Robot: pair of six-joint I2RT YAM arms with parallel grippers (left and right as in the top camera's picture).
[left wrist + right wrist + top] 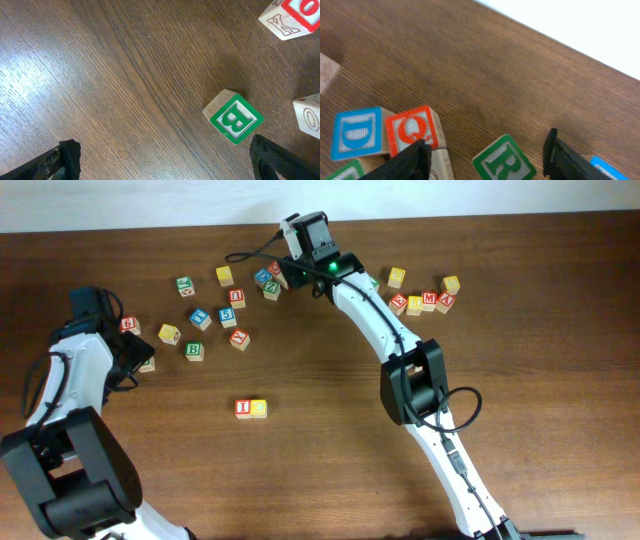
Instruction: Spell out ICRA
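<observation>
Dark wooden surface (330, 450) has a red-lettered wooden I block (243, 408) touching a yellow-faced wooden block (259, 408) at lower centre, right claw (485, 152) spread wide over a green-lettered wooden R block (505, 161), left claw (167, 157) wide open too.

The whole table (330, 480) is being viewed from directly above; the green B block (234, 118), shared with overhead, is being imaged closely downward from the left wrist; far-edge blocks (412, 130), obliquely from the right.
</observation>
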